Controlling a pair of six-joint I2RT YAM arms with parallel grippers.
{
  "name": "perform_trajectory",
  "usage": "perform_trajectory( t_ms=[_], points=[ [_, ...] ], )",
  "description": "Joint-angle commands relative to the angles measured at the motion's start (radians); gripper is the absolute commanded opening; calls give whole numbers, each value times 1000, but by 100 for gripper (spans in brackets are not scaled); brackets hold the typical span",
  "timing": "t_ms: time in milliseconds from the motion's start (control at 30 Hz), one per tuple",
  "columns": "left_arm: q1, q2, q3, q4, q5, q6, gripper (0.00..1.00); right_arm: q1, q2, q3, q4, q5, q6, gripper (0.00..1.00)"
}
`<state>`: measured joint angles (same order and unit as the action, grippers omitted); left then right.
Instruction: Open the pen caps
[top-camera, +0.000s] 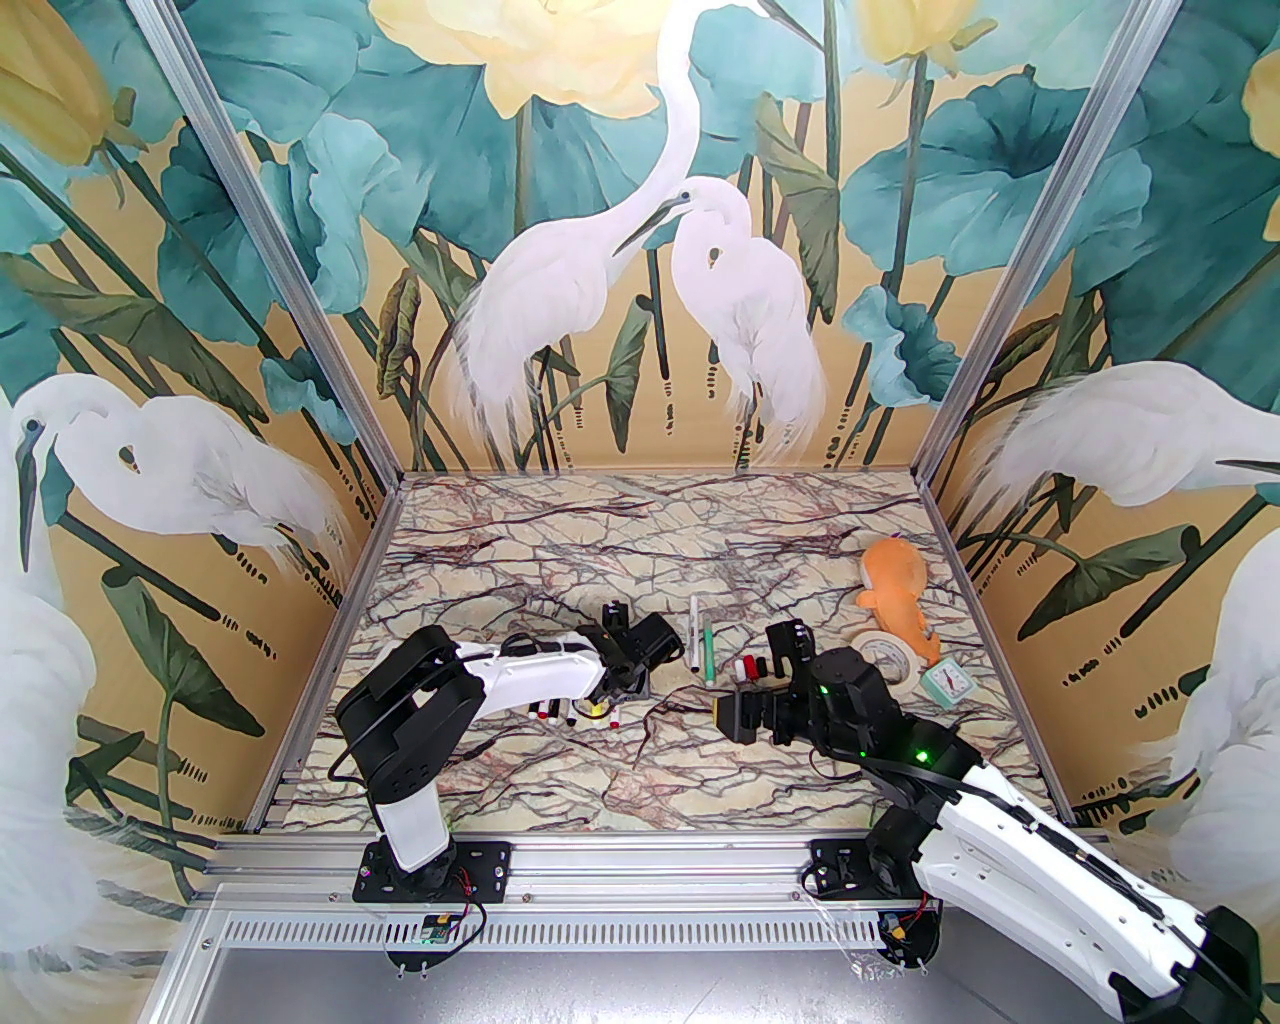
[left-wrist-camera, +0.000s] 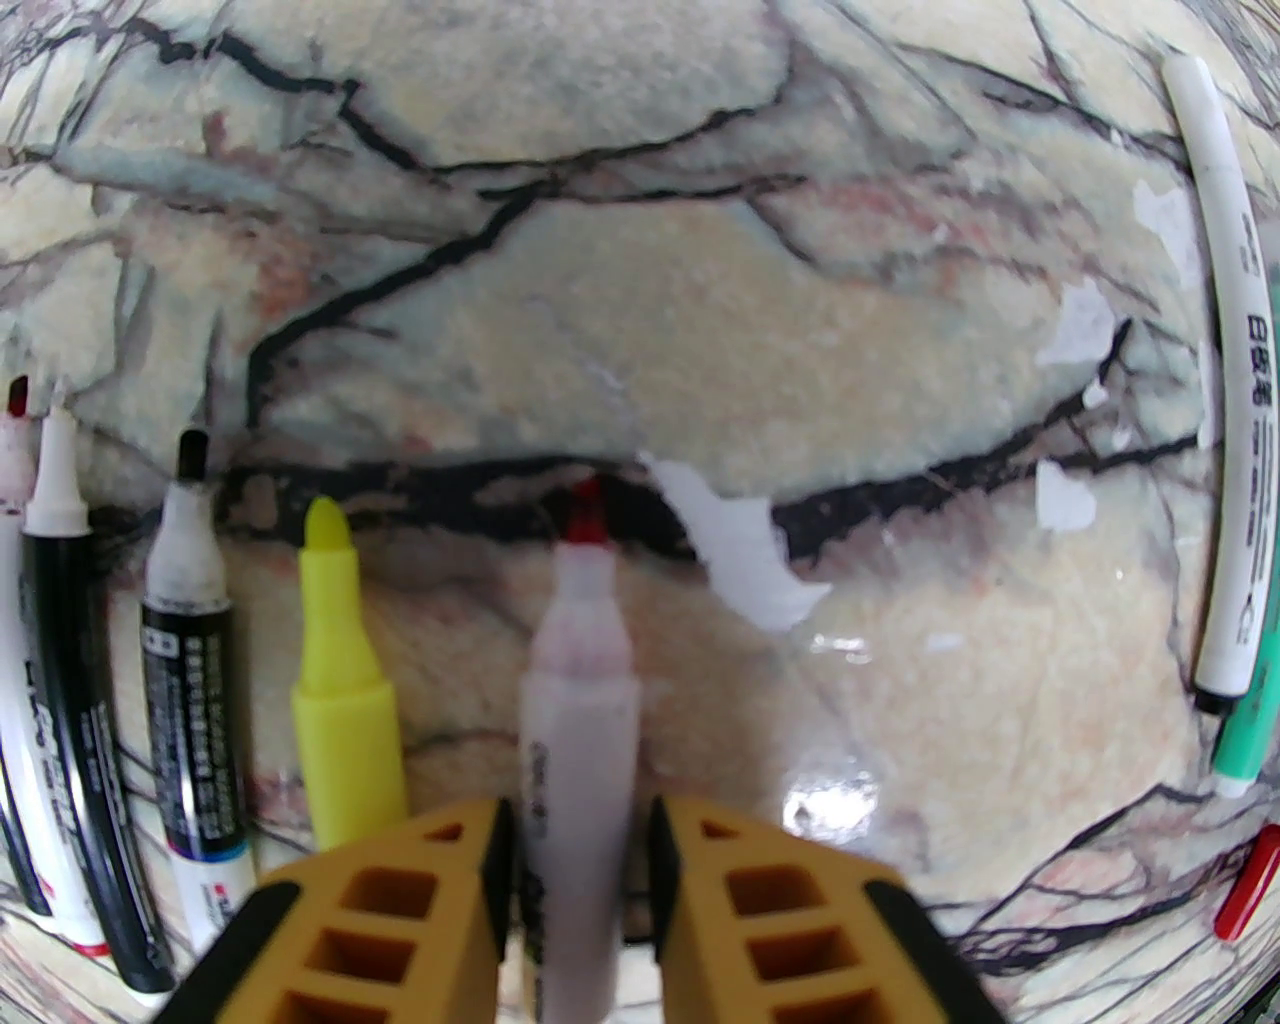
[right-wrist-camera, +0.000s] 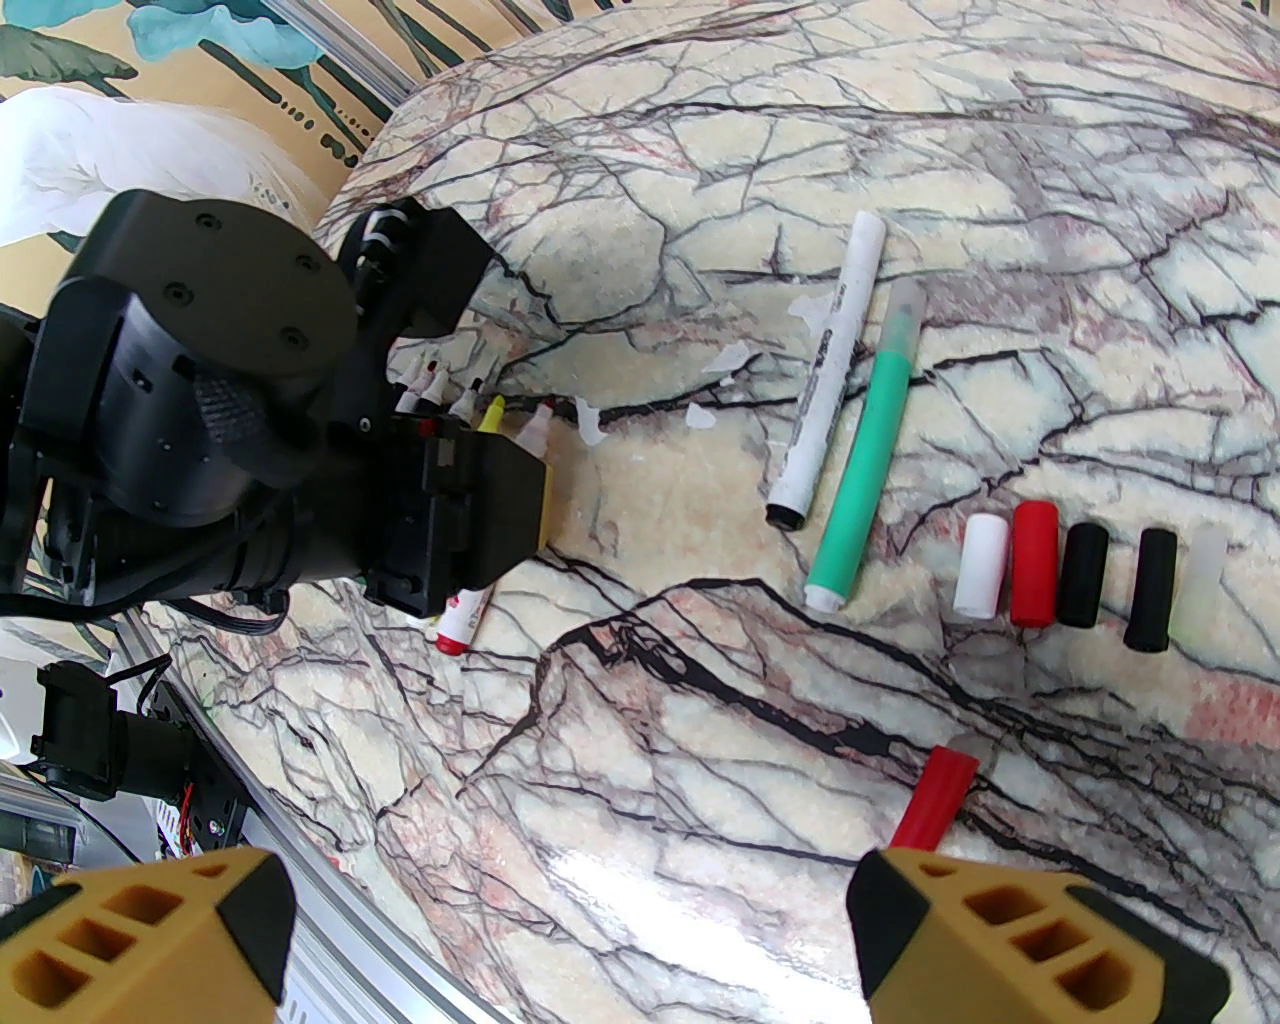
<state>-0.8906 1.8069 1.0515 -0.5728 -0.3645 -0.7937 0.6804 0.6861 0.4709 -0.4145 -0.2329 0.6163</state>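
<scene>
Several pen caps lie in a row in the right wrist view: white (right-wrist-camera: 980, 563), red (right-wrist-camera: 1034, 563), black (right-wrist-camera: 1083, 575), black (right-wrist-camera: 1150, 590) and a clear one (right-wrist-camera: 1203, 575). Another red cap (right-wrist-camera: 935, 800) lies just beyond my right gripper (right-wrist-camera: 570, 890), which is open wide and holds nothing. My left gripper (left-wrist-camera: 580, 815) stands narrowly open around a red-tipped marker (left-wrist-camera: 580, 680) that rests on the table. Beside this marker lie a yellow highlighter (left-wrist-camera: 340, 660) and a black-tipped pen (left-wrist-camera: 185, 560), both uncapped. A white pen (right-wrist-camera: 828, 370) and a green pen (right-wrist-camera: 865, 470) lie side by side mid-table.
An orange plush toy (top-camera: 895, 590), a tape roll (top-camera: 885, 655) and a small green clock (top-camera: 943, 683) sit at the right, behind the right arm. Mural walls close in three sides. White peeled patches (left-wrist-camera: 745, 560) mark the marble tabletop (top-camera: 640, 540).
</scene>
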Motion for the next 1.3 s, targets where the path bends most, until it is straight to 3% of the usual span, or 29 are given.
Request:
perform_trajectory(
  t_ms=[0,267,500,600,867,1267],
  points=[
    [-2,-13,31,-64,-35,4,30,-5,4,-8,11,12,18,99],
    [-4,-97,111,-153,-45,34,34,-5,3,0,10,13,17,99],
    [-4,-130,166,-75,129,79,42,-5,-29,3,-20,79,40,99],
    [-1,-96,203,-40,179,88,47,-4,-44,12,-38,96,43,99],
    [30,40,309,46,314,105,49,-5,-104,15,-92,134,48,100],
    [59,261,487,18,348,119,45,-5,-133,14,-122,147,51,100]
  ],
)
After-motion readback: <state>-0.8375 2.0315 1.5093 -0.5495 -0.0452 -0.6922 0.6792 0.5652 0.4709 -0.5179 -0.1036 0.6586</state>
